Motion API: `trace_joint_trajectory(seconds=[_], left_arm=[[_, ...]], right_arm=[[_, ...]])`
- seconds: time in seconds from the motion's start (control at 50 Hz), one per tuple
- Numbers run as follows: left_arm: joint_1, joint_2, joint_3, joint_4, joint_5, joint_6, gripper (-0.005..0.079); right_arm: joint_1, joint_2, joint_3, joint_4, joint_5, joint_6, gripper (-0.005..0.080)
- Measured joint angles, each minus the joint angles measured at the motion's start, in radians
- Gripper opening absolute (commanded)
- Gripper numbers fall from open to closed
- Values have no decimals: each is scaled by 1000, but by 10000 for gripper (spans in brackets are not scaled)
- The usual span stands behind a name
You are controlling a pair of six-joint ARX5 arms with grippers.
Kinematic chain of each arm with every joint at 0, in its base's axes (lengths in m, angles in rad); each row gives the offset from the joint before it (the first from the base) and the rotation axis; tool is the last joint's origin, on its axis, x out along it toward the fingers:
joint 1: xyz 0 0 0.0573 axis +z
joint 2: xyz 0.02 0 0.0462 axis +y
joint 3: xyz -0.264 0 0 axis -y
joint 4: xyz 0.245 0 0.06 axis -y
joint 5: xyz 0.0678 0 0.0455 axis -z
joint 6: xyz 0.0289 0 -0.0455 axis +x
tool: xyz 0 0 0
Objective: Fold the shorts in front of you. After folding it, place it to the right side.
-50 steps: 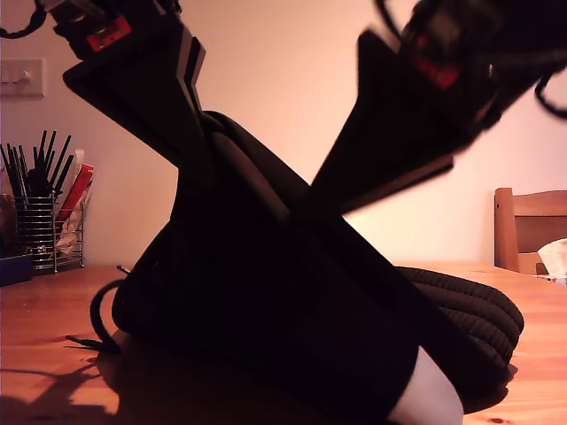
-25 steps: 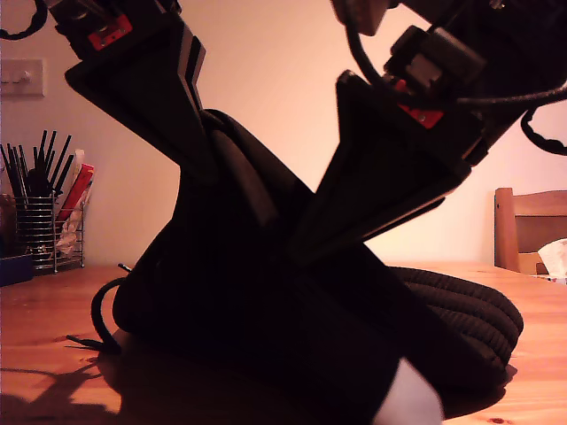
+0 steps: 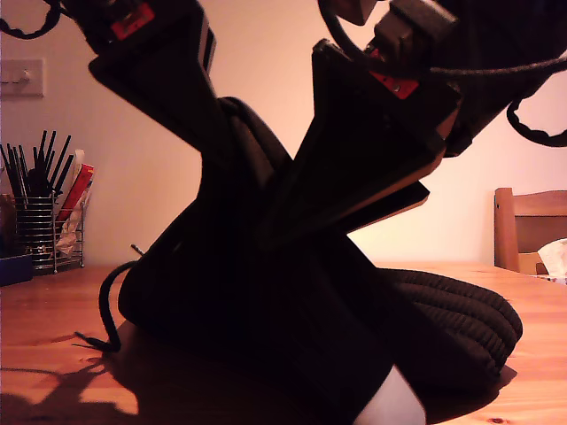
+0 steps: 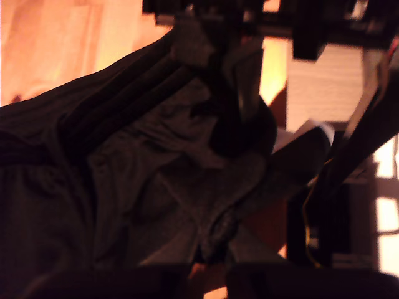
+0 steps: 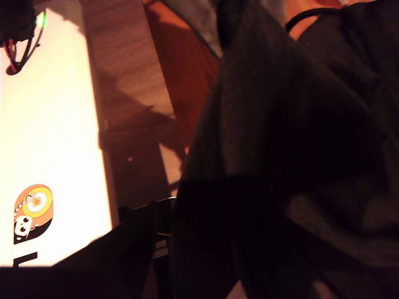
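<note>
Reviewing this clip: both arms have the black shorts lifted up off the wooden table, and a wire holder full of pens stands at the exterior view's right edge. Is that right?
One detail is off. The wire holder of pens stands at the exterior view's left edge, not the right; a wooden chair is at the right. The rest holds: both arms hold the black shorts raised above the wooden table, though part of the fabric rests on it.

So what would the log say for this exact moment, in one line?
phase: mid-fold | shorts: black, bunched, lifted partly off wooden table | two arms at raised fabric | grip: unclear | drawstring: hanging at exterior view's left | placed aside: not yet
</note>
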Motion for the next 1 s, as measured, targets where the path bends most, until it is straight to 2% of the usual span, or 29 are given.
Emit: trace_joint_trajectory(seconds=[0.26, 0.36, 0.48, 0.62, 0.84, 1.0], left_arm=[[0, 0, 99, -72, 18, -9, -21], [0, 0, 136, -102, 19, -9, -21], [0, 0, 151, -124, 23, -9, -21], [0, 0, 151, -149, 26, -9, -21], [9, 0, 151, -219, 21, -9, -21], [13, 1, 151, -319, 19, -9, -21]], right_arm=[[5, 2, 0, -2, 91, -9, 451], [5, 20, 0, 3, 117, -45, 388], [5, 69, 0, 2, 144, -50, 264], [11, 85, 0, -1, 154, -50, -13], [18, 84, 0, -33, 154, -43, -13], [18, 84, 53, -215, 152, -27, -13]])
